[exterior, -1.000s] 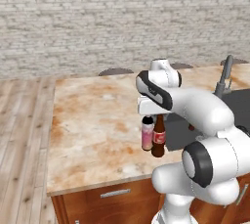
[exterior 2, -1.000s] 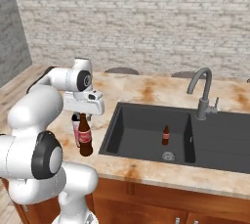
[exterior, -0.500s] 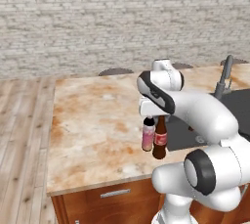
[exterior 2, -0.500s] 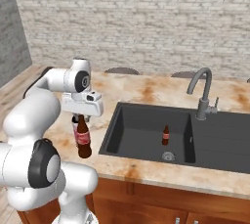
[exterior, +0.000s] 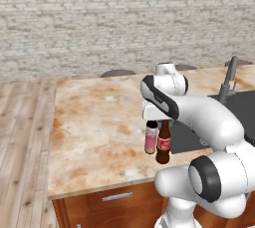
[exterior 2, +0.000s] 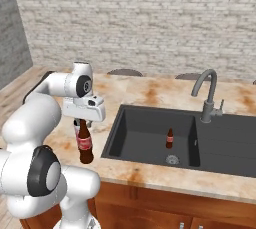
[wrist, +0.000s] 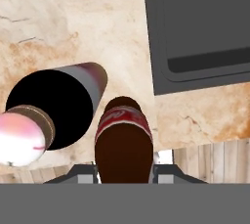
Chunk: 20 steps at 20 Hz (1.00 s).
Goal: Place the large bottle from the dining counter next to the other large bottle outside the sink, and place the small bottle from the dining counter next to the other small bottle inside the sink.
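Brown large bottle [exterior: 163, 145] stands just beside the pink black-capped bottle [exterior: 151, 140] on my tabletop [exterior: 94, 122]; my fingers [wrist: 124, 169] grip its neck.

A home kitchen, rendered: a dark grey sink [exterior 2: 150, 133] with a curved metal faucet [exterior 2: 207, 95] is set into a marbled beige stone counter [exterior: 99, 127] over reddish wood cabinets [exterior: 114, 202], with a pale brick wall [exterior: 99, 18] beyond and wood-plank flooring [exterior: 22, 137] at left.

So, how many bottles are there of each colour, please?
Brown bottles: 2, the large bottle held in the hand and the other small bottle in the sink.
Pink bottles: 1, the other large bottle.
Total: 3.
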Tool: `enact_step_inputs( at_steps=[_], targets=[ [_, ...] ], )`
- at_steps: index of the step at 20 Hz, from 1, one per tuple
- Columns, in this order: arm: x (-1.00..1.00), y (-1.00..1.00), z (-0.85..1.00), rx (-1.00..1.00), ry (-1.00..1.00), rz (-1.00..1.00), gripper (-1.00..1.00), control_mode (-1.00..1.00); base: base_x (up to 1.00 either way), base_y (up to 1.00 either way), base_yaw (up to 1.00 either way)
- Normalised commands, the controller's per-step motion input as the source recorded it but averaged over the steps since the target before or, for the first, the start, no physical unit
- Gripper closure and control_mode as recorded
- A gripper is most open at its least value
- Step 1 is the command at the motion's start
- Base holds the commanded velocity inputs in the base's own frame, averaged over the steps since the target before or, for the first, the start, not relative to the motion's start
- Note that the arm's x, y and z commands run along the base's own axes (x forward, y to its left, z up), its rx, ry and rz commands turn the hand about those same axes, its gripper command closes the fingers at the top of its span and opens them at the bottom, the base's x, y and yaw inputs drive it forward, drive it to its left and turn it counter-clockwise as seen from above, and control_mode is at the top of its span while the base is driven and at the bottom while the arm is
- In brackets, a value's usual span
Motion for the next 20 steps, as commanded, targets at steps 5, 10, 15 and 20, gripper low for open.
enact_step_inputs(
  at_steps=[5, 10, 15, 20],
  targets=[
    [0.00, 0.00, -0.32, -0.01, 0.00, -0.01, 1.00, -1.00, 0.00, 0.00, 0.00],
    [0.00, 0.00, -0.20, 0.00, 0.00, -0.01, 1.00, -1.00, 0.00, 0.00, 0.00],
    [0.00, 0.00, 0.00, 0.00, 0.00, 0.00, 1.00, -1.00, 0.00, 0.00, 0.00],
    [0.00, 0.00, 0.00, 0.00, 0.00, 0.00, 1.00, -1.00, 0.00, 0.00, 0.00]
  ],
)
